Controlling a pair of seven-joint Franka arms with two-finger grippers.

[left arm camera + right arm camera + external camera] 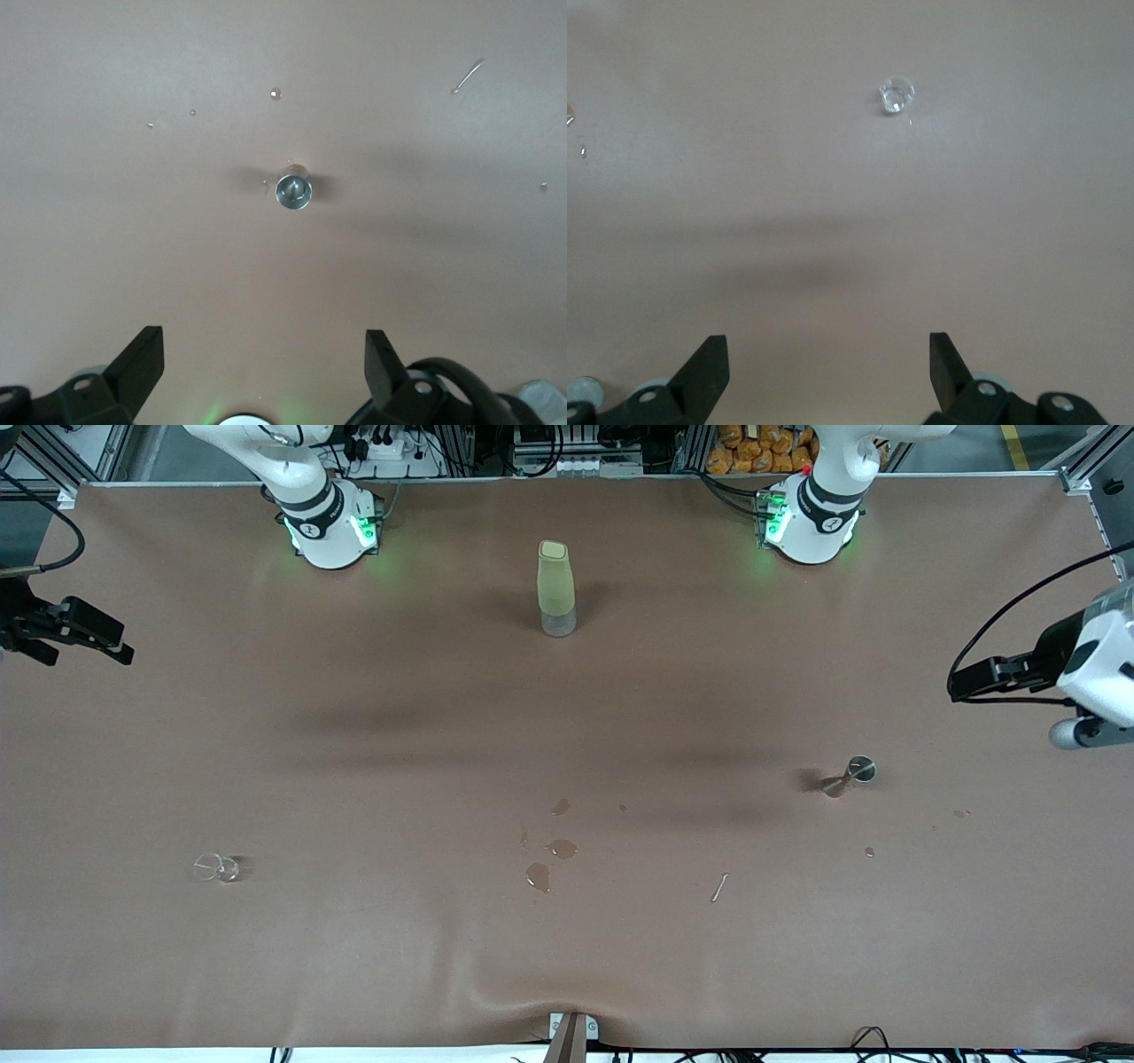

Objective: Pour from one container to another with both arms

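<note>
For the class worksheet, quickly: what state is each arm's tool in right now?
Left tool: open, holding nothing, up over the table near the metal jigger.
Right tool: open, holding nothing, up over the table near the glass cup.

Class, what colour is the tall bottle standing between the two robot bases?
The bottle is pale green with a clear base, best seen in the front view.

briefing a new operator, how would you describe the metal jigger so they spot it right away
Start at the tall pale-green bottle standing mid-table near the arm bases, then look toward the left arm's end of the brown table and nearer the front camera. There stands the jigger, alone, with a few wet spots around it. It is the only silvery, hourglass-shaped thing; the tiny glass cup at the right arm's end is clear.
</note>
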